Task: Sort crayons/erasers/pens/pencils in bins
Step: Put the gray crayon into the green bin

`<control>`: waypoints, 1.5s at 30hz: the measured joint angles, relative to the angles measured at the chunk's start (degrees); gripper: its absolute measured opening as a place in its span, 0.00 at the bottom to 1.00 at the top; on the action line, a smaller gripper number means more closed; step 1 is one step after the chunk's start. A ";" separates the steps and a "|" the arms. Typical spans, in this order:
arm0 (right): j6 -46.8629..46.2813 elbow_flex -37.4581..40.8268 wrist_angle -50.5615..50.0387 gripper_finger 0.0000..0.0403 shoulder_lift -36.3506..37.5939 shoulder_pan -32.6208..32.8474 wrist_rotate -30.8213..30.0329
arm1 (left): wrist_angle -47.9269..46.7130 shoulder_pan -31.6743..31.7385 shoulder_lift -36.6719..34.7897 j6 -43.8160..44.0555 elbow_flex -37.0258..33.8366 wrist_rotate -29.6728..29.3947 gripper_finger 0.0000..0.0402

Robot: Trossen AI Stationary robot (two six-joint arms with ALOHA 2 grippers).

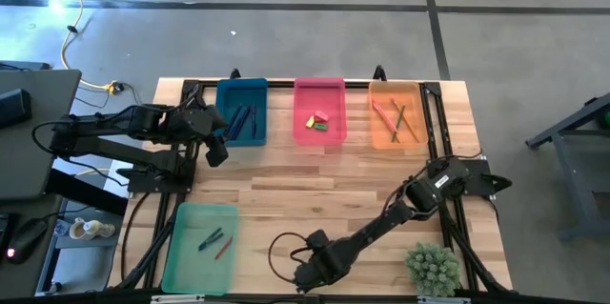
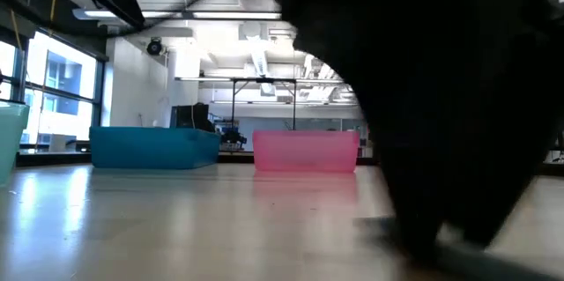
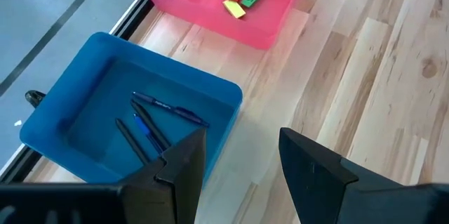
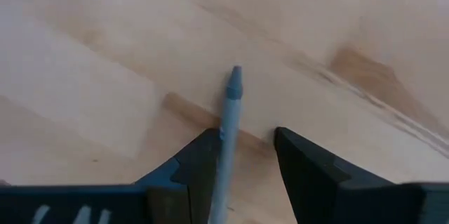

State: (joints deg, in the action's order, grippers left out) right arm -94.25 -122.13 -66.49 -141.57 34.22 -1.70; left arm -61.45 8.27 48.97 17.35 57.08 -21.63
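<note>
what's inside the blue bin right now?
The blue bin holds several pens, dark and blue, lying loose on its floor. The left gripper hovers open at its near corner, and its finger covers the pens' ends there.

A robotics lab: butcher-block table point(image 1: 315, 175) on polished concrete floor point(image 1: 286, 18), open ceiling ducts point(image 2: 264, 52), big windows point(image 2: 53, 87).

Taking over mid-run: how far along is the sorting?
Nearly finished. Pens lie in the blue bin, erasers in the pink bin, pencils in the orange bin, three crayons in the green bin. The right tool is at the table's front edge around a bluish crayon that is left to bin. The left tool hovers open beside the blue bin.
</note>
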 joint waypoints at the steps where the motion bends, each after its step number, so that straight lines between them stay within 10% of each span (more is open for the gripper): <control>1: -0.82 -0.01 -2.20 0.34 -0.01 -0.06 0.71 | 0.00 0.00 0.00 0.00 0.00 0.00 0.42; 25: -5.78 3.00 -3.79 0.02 0.08 -0.92 7.21 | -0.03 0.02 -0.08 -3.03 0.00 4.37 0.42; 45: -7.53 3.05 -3.36 0.01 5.19 -1.42 0.21 | -1.36 0.00 -0.17 -6.69 0.00 14.56 0.42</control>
State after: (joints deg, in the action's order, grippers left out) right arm -101.78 -119.09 -69.85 -136.38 32.80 -1.49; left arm -62.81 8.27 48.80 10.66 57.08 -7.08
